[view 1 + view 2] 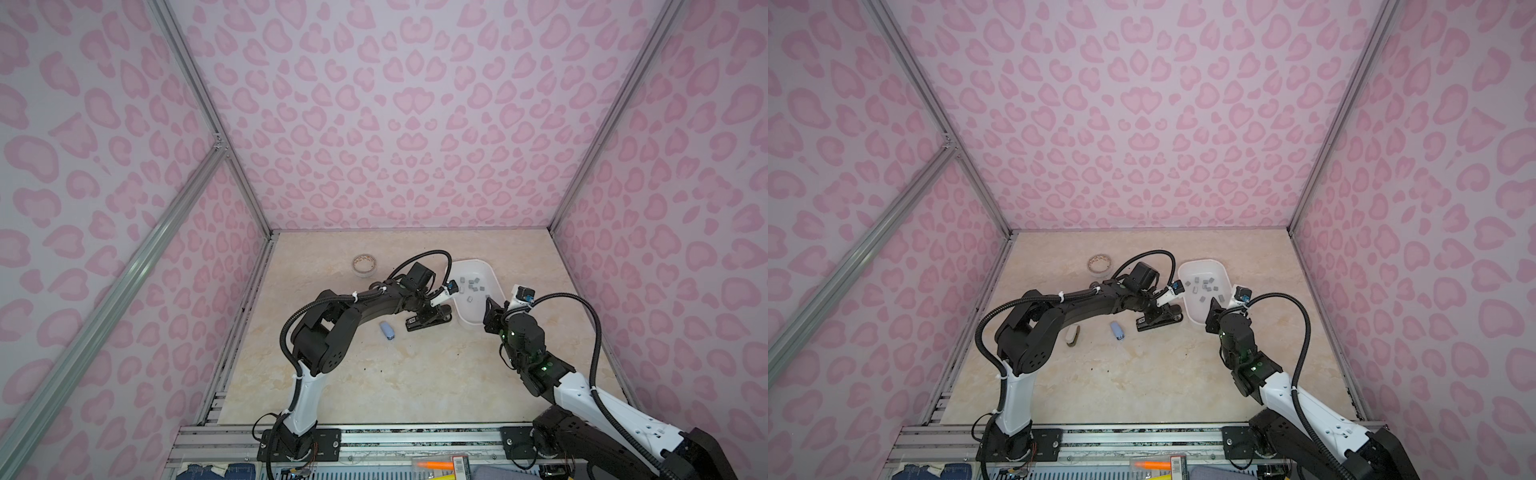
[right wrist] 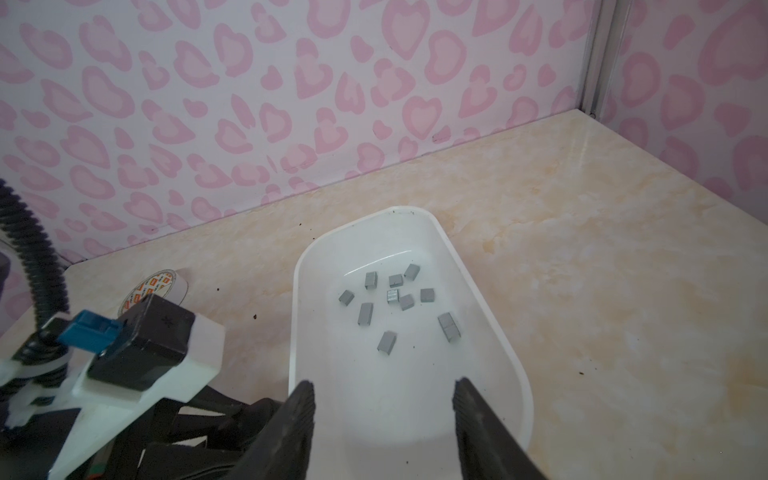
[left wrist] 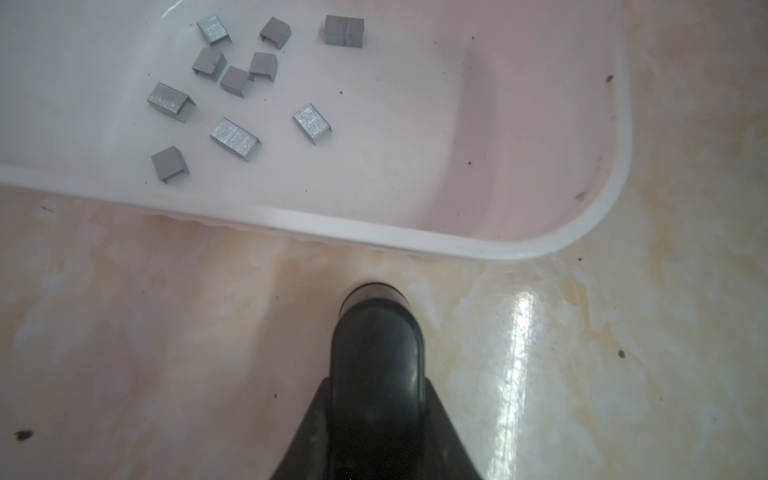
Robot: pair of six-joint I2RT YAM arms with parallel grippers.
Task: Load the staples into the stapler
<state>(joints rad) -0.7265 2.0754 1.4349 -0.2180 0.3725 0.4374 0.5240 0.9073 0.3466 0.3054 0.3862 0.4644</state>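
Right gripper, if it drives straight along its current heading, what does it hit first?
Probably the white tray: the right gripper hangs with open jaws over its near end, angled down into it. Likely the bare floor just short of the staples; depth is unclear.

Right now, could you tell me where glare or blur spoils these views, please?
Left wrist view: a bright glare streak on the tabletop; the black stapler close to the lens looks soft, the staples crisp. Right wrist view: a highlight on the white tray floor.
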